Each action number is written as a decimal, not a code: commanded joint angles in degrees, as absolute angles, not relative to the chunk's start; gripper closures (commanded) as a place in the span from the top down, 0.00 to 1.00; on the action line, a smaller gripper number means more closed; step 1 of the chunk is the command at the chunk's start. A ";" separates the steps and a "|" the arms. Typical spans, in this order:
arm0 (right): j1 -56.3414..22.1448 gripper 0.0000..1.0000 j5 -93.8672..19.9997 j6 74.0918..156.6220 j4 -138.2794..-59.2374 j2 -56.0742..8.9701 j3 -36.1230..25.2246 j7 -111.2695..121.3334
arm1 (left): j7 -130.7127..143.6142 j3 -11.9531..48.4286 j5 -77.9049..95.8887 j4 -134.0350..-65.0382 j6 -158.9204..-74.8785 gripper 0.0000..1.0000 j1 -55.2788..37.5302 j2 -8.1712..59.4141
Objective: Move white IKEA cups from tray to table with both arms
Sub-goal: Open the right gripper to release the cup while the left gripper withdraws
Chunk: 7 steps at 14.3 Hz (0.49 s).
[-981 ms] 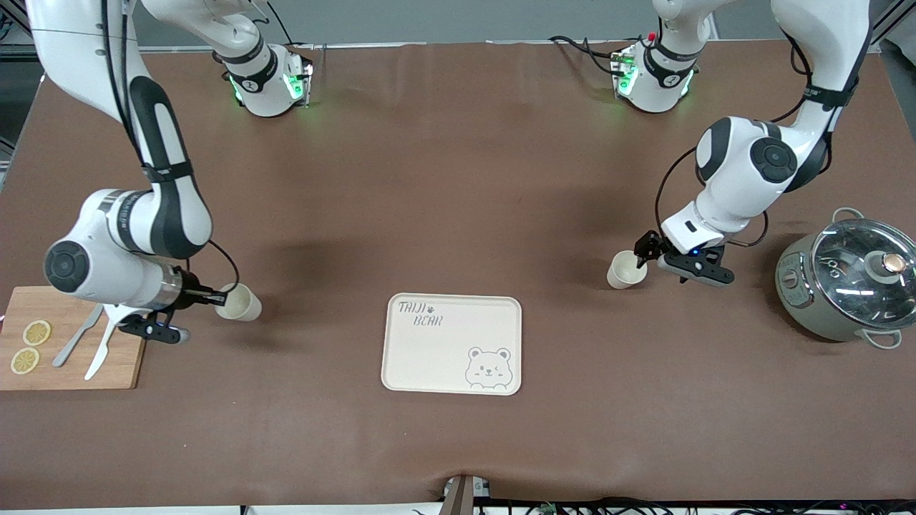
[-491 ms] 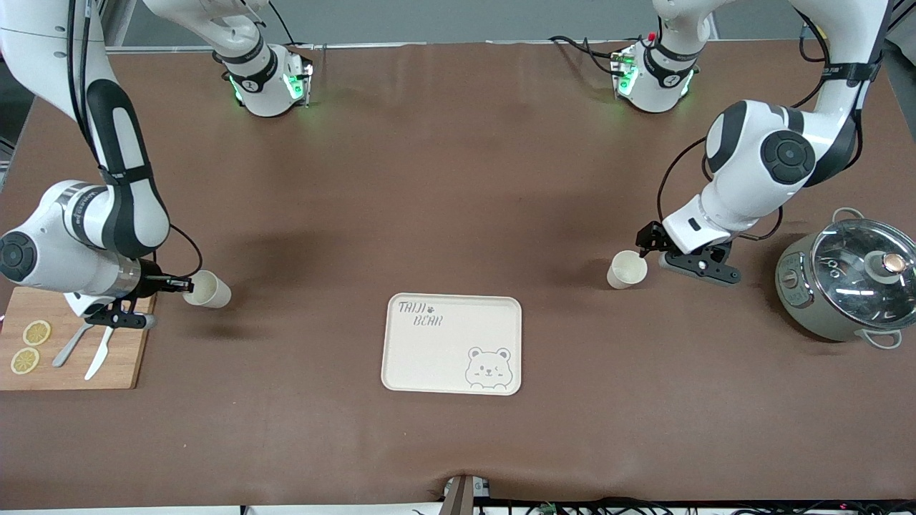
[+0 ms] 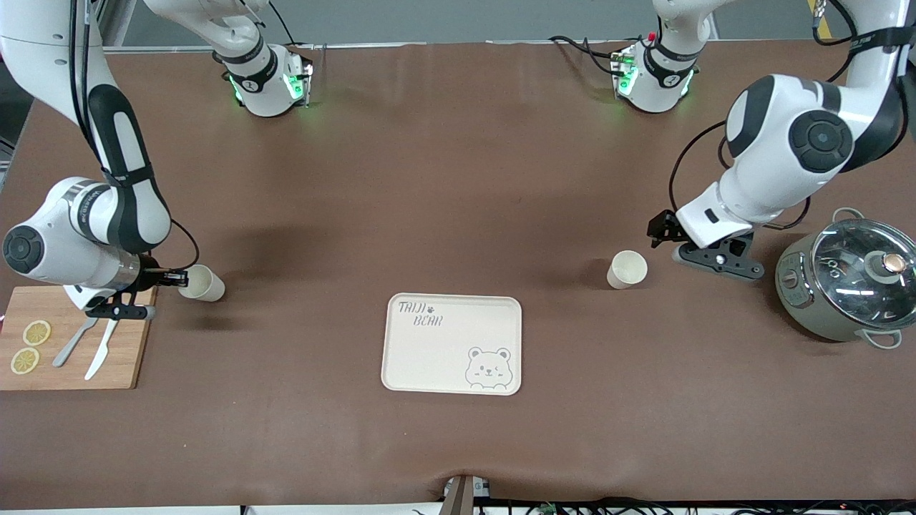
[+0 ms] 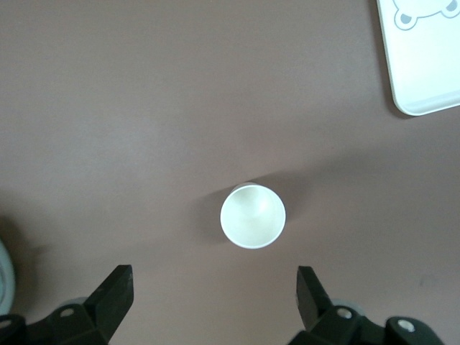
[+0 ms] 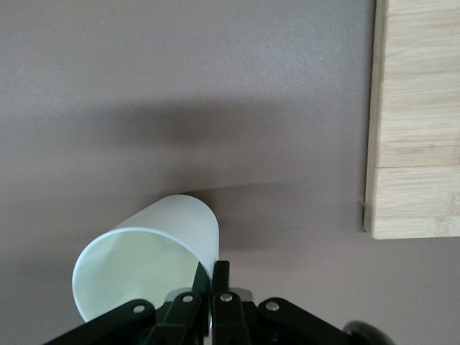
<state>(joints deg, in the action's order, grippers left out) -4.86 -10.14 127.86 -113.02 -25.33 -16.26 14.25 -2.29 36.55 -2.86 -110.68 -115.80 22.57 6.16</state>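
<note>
One white cup (image 3: 627,270) stands upright on the brown table, between the bear tray (image 3: 429,357) and the pot. My left gripper (image 3: 663,233) is open and empty, up over the table beside this cup. In the left wrist view the cup (image 4: 252,215) lies ahead of the spread fingers (image 4: 115,291), untouched. My right gripper (image 3: 175,277) is shut on the rim of the second white cup (image 3: 202,283) and holds it tilted over the table beside the cutting board. In the right wrist view, one finger is inside and one outside the cup (image 5: 151,248).
A wooden cutting board (image 3: 122,357) with lemon slices, a knife and a fork lies at the right arm's end. A grey pot (image 3: 844,282) with a glass lid stands at the left arm's end. The tray's corner (image 4: 424,79) shows in the left wrist view.
My left gripper has stayed open and moved up, away from the table. My right gripper has carried its cup toward the cutting board.
</note>
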 commanded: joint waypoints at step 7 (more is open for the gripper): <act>-2.37 1.00 -10.72 129.20 -115.32 -23.38 -15.47 13.10 | -0.88 36.83 -2.99 -101.78 -103.54 1.00 23.99 4.13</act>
<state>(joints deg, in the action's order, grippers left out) -3.75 -10.25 128.84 -113.67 -25.30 -16.29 13.85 -1.80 36.45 -2.86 -102.09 -104.74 22.92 4.66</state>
